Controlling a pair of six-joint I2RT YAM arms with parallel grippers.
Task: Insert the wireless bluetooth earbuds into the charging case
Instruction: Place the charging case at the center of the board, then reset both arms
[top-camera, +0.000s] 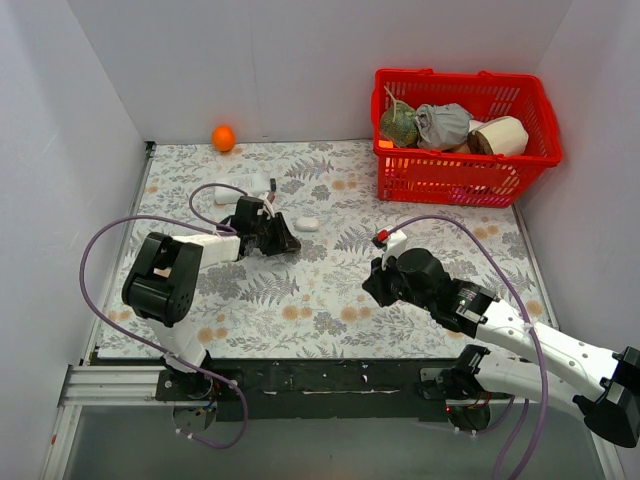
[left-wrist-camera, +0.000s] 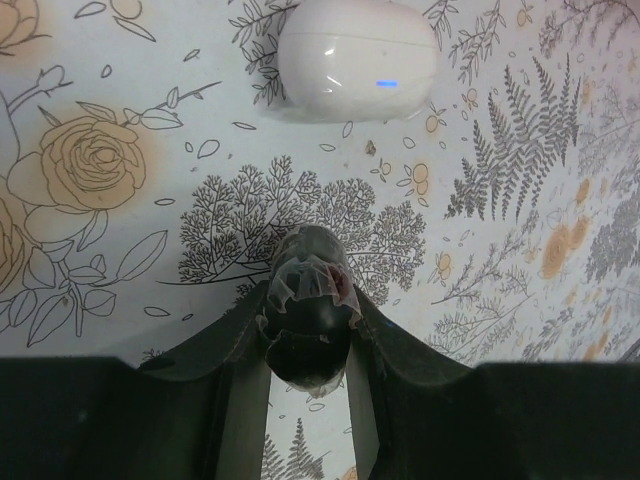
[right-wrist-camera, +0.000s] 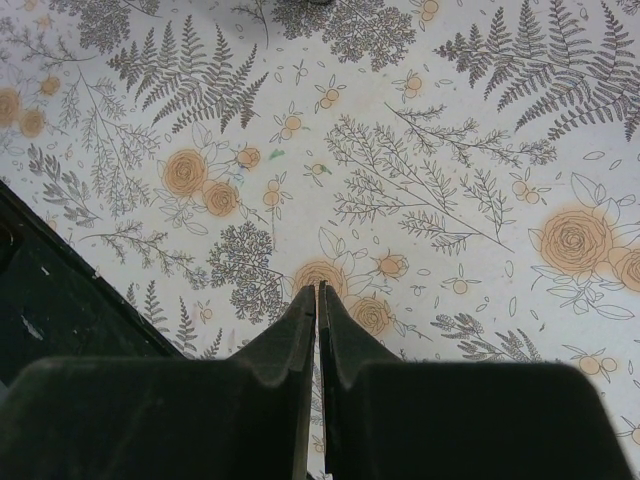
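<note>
My left gripper is shut on a black oval object with bits of translucent film on it, held just above the floral mat. The white oval charging case lies ahead of it with its lid shut and a blue light on its front. In the top view the case sits just right of the left gripper. My right gripper is shut and empty over the mat, at the mat's middle right in the top view. A second black oval object is not visible.
A red basket holding several objects stands at the back right. An orange ball lies at the back left by the wall. A large white bottle lies behind the left gripper. White walls enclose the mat.
</note>
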